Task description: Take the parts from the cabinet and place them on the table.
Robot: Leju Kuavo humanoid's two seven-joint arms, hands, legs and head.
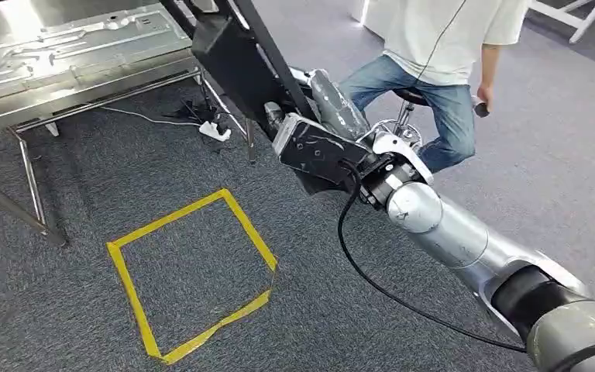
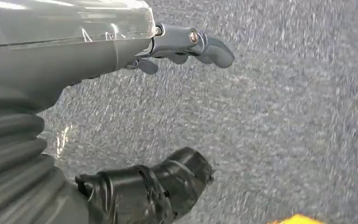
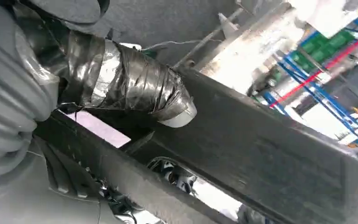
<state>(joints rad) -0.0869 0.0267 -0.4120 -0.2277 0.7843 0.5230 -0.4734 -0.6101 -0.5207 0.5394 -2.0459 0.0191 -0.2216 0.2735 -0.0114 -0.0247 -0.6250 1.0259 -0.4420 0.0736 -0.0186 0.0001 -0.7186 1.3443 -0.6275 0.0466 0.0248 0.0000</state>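
1. Grey carpet (image 1: 70, 310) covers the floor; a yellow tape square (image 1: 190, 271) is marked on it at about 7 o'clock in the head view.
2. Steel table (image 1: 62, 54) stands at 10 o'clock, its top an embossed metal sheet on thin legs; a white power strip (image 1: 214, 130) lies on the carpet just beyond it.
3. Left hand (image 2: 186, 44): seen from its wrist camera, hanging over bare carpet, fingers loosely apart, nothing in it.
4. Black part (image 1: 232, 54), a long frame piece, runs from 12 o'clock down to centre in the head view. Right hand (image 1: 329, 116), with its tape-wrapped thumb (image 3: 135, 86) laid across the part, holds it clear of the floor.
5. A person in jeans (image 1: 434, 93) sits on a stool at 1 o'clock, well apart from the table.
6. Judgement: the part is out of the cabinet and in carry; the table sits off to the left, so approach and set-down remain. Whether more parts wait, I cannot tell.
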